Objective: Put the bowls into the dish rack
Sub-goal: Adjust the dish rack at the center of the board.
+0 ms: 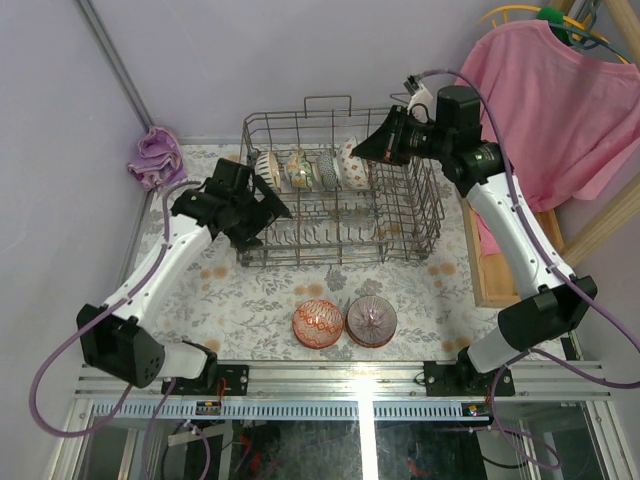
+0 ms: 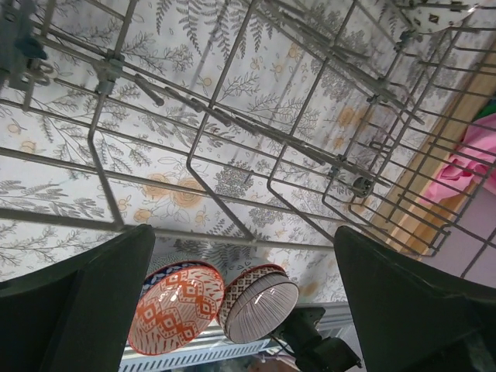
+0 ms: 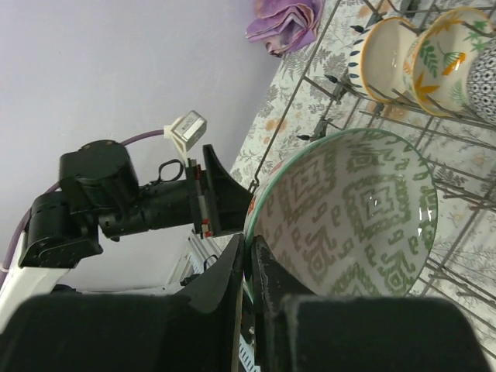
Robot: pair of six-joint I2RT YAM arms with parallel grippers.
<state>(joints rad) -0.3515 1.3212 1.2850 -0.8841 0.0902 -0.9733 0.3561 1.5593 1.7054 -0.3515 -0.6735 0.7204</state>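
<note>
From above, the left jaws stand apart over the dish rack's [image 1: 410,215] near rows, with four bowls [image 1: 310,170] racked beyond them. At the left wrist, a red bowl [image 2: 177,306] and a grey bowl [image 2: 260,302] sit on the tabletop [image 2: 178,190] below the jaws. At the right wrist, the jaws are clamped on a green bowl's [image 3: 349,213] rim. It looks glazed, probably slippery and easy to chip. Free tines lie ahead.

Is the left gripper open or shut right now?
Open. The left gripper has its fingers wide apart, with nothing held between them.
</note>
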